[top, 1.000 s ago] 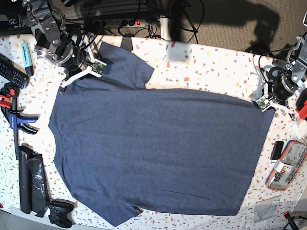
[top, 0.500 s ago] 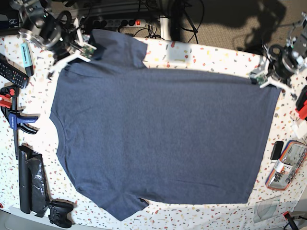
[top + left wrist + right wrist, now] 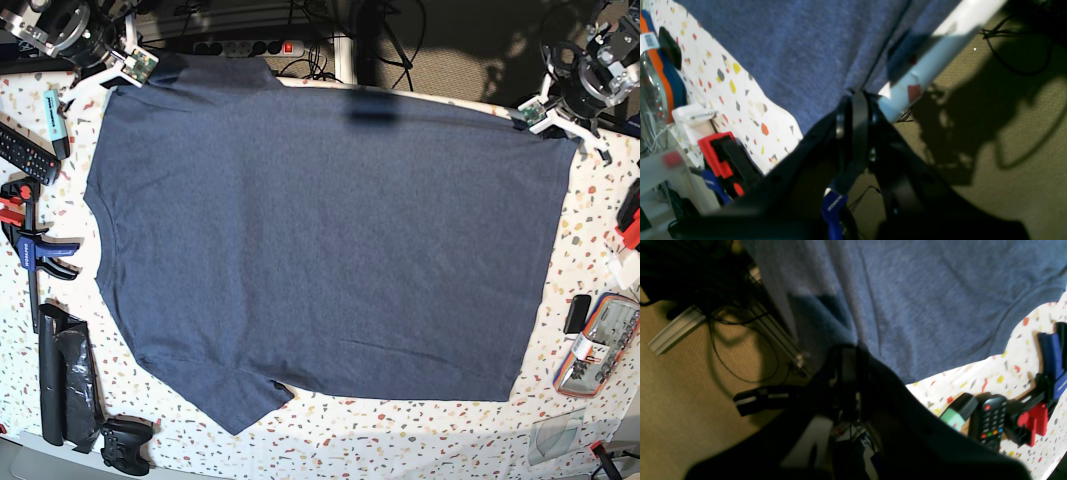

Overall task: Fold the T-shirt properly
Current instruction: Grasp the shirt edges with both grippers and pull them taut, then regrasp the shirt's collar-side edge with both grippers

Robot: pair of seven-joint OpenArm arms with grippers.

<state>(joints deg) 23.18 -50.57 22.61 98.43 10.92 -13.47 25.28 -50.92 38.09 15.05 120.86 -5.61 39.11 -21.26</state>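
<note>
Across the speckled table (image 3: 420, 440), the T-shirt (image 3: 320, 250) is spread out with its far edge held up in the air, plain navy side up, its long axis running left to right: collar and shoulders toward the left, straight hem toward the right. One short sleeve juts out at the near left; the far edge of the cloth hangs taut along the table's far rim. At the far left corner the right gripper (image 3: 128, 72) pinches the shirt's shoulder, its jaws pressed together on the fabric; seen from its wrist camera, the right gripper (image 3: 848, 355) bites a fold of blue cloth that drapes past the table edge toward the carpet. At the far right corner the left gripper (image 3: 527, 120) clamps the hem corner in the same manner, and its wrist view shows the left gripper (image 3: 853, 96) closed on a gathered ridge of cloth right by the white table rim. Both arms reach in from beyond the table's far side, wrists angled down toward the corners. A black remote (image 3: 22, 148) and a blue-and-red clamp (image 3: 35, 240) lie on the left, well clear of the shirt.
</note>
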